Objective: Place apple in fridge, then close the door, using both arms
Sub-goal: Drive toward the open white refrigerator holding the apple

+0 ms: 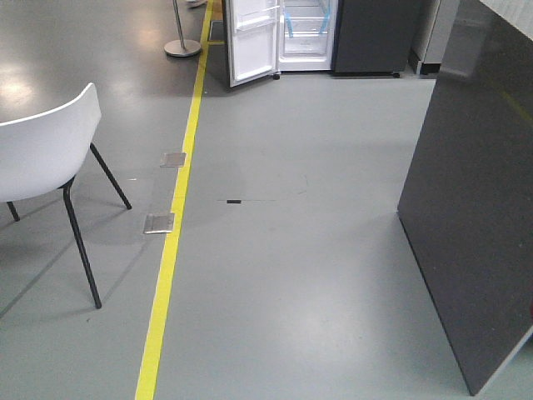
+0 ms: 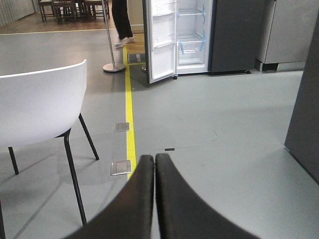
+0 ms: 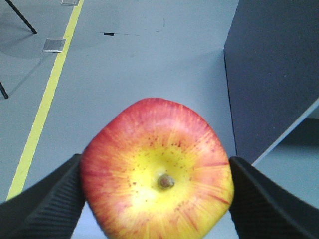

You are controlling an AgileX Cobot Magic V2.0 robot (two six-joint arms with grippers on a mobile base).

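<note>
Apple (image 3: 157, 172) pinched in right gripper (image 3: 155, 162), stem end toward camera, pads on both sides. Left gripper (image 2: 154, 162) closed, empty. Fridge (image 1: 306, 33) far ahead, door (image 1: 250, 46) swung open at its left. Pickup done; still to do: crossing floor (image 1: 291, 250), shelving, releasing, shutting door.

the left gripper (image 2: 154, 159) shows two smooth, glossy black fingers (image 2: 142, 199), curved and tapering, at bottom centre. the right gripper (image 3: 156, 172) has matte black fingers (image 3: 45, 201), finely ribbed, in the lower corners.
</note>
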